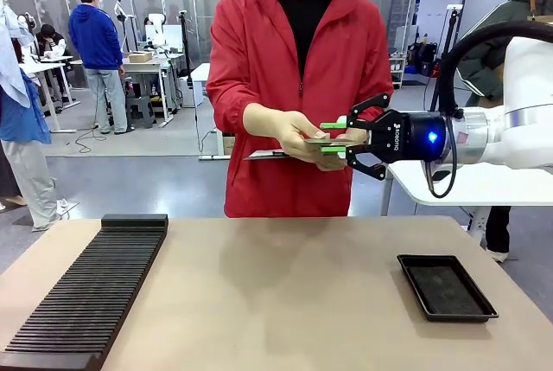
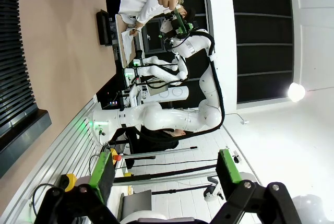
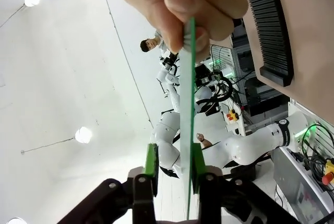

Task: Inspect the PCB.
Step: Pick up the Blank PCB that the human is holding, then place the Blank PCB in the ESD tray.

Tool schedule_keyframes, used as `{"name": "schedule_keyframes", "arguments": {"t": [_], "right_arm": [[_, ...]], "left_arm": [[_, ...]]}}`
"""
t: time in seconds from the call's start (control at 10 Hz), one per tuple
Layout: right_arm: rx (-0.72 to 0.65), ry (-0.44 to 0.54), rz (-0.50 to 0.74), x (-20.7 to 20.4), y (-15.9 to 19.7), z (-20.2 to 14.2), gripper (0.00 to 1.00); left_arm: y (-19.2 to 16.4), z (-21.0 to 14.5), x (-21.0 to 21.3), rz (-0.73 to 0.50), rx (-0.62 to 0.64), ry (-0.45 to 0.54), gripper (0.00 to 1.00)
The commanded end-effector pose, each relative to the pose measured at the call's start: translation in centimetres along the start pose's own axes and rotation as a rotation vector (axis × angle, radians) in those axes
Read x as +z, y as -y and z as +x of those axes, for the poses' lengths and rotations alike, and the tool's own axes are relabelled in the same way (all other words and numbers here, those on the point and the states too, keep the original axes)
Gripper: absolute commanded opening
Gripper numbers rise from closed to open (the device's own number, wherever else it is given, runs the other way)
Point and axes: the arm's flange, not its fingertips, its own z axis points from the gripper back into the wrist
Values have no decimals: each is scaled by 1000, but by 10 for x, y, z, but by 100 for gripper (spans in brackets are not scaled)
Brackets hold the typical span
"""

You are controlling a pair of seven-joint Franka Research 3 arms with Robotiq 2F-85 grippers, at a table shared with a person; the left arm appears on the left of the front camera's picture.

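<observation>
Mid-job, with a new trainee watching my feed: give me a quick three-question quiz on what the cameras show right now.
1. True or false: the PCB lies flat in the black tray.
2. Multiple choice: what has hold of the PCB? A) the person's hand; B) the left gripper; C) nothing, it rests on the table.
3. Fill in: the green pads of the right gripper sit on either side of the PCB, with its jaws ____.
Key: 1 false; 2 A; 3 open.
</observation>
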Motion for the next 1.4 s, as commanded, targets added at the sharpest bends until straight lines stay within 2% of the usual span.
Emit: {"name": "schedule_keyframes", "arguments": {"t": [0.0,0.1,1.3], "right_arm": [[-3,-15,24,-4,-6,2,14],[-4,-13,26,-4,-6,3,0],[-5,-6,5,0,1,1,0]], "left_arm": [[2,-1,0,1,2,-5,100],[2,-1,0,1,2,-5,100],[2,-1,0,1,2,-5,100]]}}
